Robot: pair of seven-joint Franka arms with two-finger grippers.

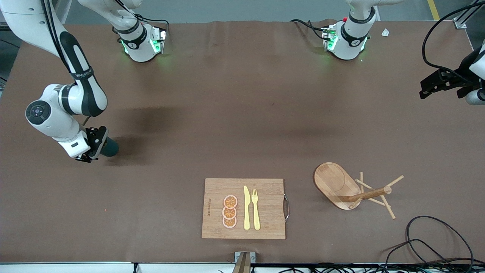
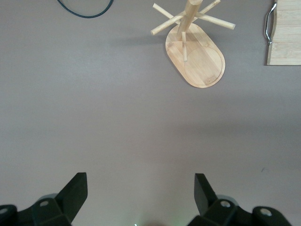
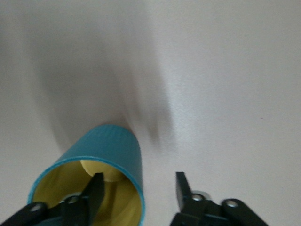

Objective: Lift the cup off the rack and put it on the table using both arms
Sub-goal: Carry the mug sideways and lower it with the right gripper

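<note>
Two arms are in frame, and we record them across the front view from the right arm's end of the bench (image 1: pixel 242 94) to the left arm's end.

Right pincer (image 1: pixel 99 146): low at the right arm's end, at the cup (image 1: pixel 110 147). In the right wrist view its jaws stand parted, one finger (image 3: pixel 96 190) inside the cup's mouth and the other outside the wall, with a gap between that outer finger and the teal wall. We do not see the wall clamped. The cup (image 3: pixel 101 176) is teal outside and yellowish inside; it appears tilted toward the pincer, though we cannot tell how it rests on the bench.

Mid-bench, near the front camera: a bamboo cutting board (image 1: pixel 244 208) carrying three orange slices (image 1: pixel 229 211), a yellow knife (image 1: pixel 246 207) and a yellow fork (image 1: pixel 255 208).

Toward the left arm's end: the rack (image 1: pixel 354 191), its pegs bare, well apart from the cup.

Left pincer (image 1: pixel 441 85): aloft over the bench edge at the left arm's end, waiting. The left wrist view shows its fingers (image 2: pixel 73 195) spread wide with nothing between them, and the rack (image 2: pixel 197 52) in its sight.
</note>
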